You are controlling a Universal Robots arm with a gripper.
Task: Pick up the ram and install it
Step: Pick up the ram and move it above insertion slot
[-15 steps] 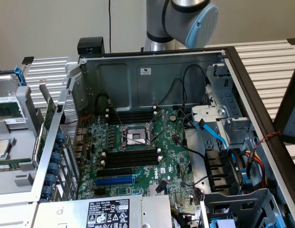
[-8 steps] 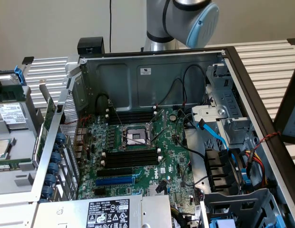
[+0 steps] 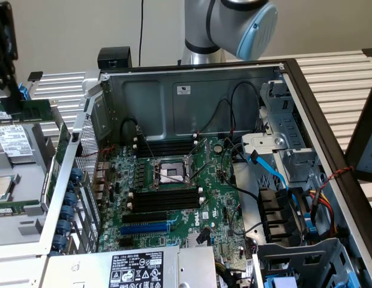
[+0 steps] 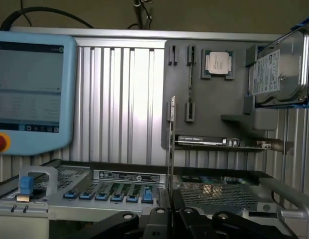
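The ram (image 4: 171, 144) shows edge-on in the wrist view as a thin upright stick rising from between my fingers. My gripper (image 4: 170, 213) is shut on its lower end, one black finger (image 4: 157, 221) on each side. Behind it lie the computer case's rear panel (image 4: 119, 186) and a grey parts tray (image 4: 219, 114). In the exterior view the open case shows the green motherboard (image 3: 174, 192) with two banks of long black memory slots (image 3: 165, 199) (image 3: 168, 146) around the processor socket (image 3: 170, 173). Part of the arm (image 3: 246, 24) hangs above the case's back wall.
A blue expansion slot (image 3: 144, 228) lies in front of the near memory slots. Cables and drive bays (image 3: 288, 204) crowd the exterior view's right. The tray holds a processor (image 4: 218, 63), a hard drive (image 4: 279, 69) and a card (image 4: 219, 142). A teach pendant (image 4: 32, 94) stands nearby.
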